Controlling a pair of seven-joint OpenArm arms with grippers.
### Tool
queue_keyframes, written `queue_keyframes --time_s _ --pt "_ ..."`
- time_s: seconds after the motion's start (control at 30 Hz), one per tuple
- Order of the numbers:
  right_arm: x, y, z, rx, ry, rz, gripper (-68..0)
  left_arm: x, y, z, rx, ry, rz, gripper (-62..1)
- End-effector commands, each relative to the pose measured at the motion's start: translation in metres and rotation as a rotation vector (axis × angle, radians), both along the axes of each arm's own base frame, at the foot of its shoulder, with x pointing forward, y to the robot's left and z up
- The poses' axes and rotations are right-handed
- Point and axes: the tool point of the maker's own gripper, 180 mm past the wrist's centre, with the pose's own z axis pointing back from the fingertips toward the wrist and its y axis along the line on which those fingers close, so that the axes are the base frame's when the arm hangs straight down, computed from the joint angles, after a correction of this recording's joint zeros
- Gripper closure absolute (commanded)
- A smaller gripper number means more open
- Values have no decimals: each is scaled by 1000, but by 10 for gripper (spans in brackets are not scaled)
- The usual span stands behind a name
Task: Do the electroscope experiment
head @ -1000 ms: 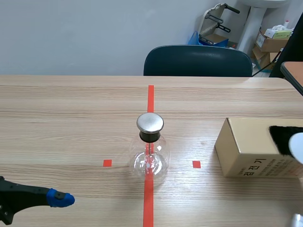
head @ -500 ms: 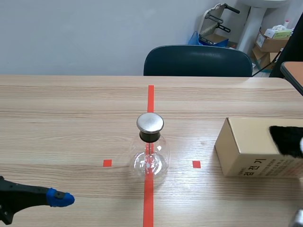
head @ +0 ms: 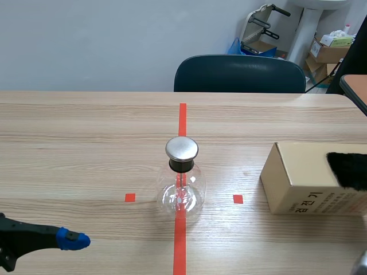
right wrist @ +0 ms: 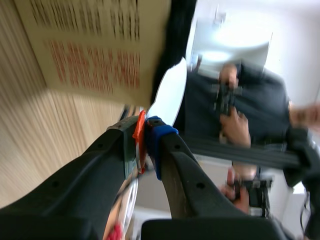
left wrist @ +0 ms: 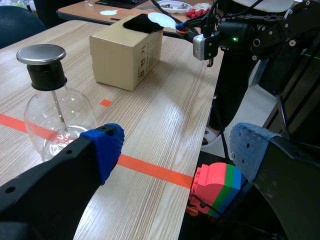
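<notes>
The electroscope [head: 182, 177], a clear glass flask with a round metal cap, stands on the red tape line mid-table; it also shows beside my left gripper [left wrist: 50, 95]. My left gripper [left wrist: 175, 145] hovers open near the table's front edge, its blue tip low at the left [head: 73, 240]. My right gripper [right wrist: 145, 132] is shut on the orange-red handle of a white disc paddle [right wrist: 170, 92]. The disc [left wrist: 161, 20] lies against the black cloth [left wrist: 142, 22] on top of the cardboard box [head: 307, 177].
The box [right wrist: 95, 45] fills the table's right side, with the black cloth [head: 347, 169] on top. A dark chair [head: 239, 73] stands behind the table. Coloured blocks [left wrist: 217, 192] sit below the table edge. A person in dark clothes [right wrist: 235, 105] is beyond the box.
The white disc, seen over the black cloth at the scene's right edge a second ago, has slid right out of the scene view. The left arm and electroscope have not moved.
</notes>
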Motion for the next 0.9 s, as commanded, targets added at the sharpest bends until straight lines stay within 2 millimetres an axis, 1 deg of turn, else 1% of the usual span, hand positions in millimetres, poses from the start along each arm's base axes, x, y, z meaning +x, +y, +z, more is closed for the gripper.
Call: queue_keyframes --time_s 0.0,0.07,0.1,0.17,0.2,0.33,0.37,0.43,0.47,0.5,0.6,0.63,0.67,0.7,0.73,0.83,0.87 --pt "-1 22 5 -23 -19 137 -17 1 -4 8 -35 -8 2 -465" --pt "-6 43 2 -6 -4 258 -17 1 -4 8 -35 -8 2 -465" --pt "-7 49 2 0 -1 292 -17 1 -4 8 -35 -8 2 -465" --pt "-7 48 3 6 -8 280 -17 1 -4 8 -35 -9 2 -465" --pt "-4 40 4 1 -15 235 -17 2 -4 8 -35 -10 2 -465" --pt "1 -6 10 -35 -45 -18 -17 2 -4 8 -35 -10 2 -465" --pt "1 -13 11 -40 -49 -54 -17 2 -4 8 -35 -10 2 -465" --pt "0 -15 11 -46 -48 -65 -17 2 -4 8 -35 -10 2 -465" --pt "1 -9 9 -45 -41 -32 -17 2 -4 8 -35 -10 2 -465" --pt "1 2 7 -41 -32 25 -17 2 -4 8 -35 -10 2 -465" --pt "-4 37 3 -16 -6 225 -17 2 -4 8 -35 -10 2 -465" --pt "-6 44 2 -8 -3 265 -17 2 -4 8 -34 -10 2 -465" --pt "-6 45 3 -3 -4 274 -17 2 -4 8 -34 -10 2 -465" --pt "-5 42 4 -1 -10 255 -17 2 -4 8 -34 -10 2 -465" --pt "-3 34 5 -4 -18 202 -17 2 -4 8 -34 -10 2 -465" --pt "0 -4 9 -31 -42 -14 -17 1 -4 8 -34 -10 2 -465" --pt "0 -11 10 -38 -47 -53 -17 1 -4 8 -34 -10 2 -465"
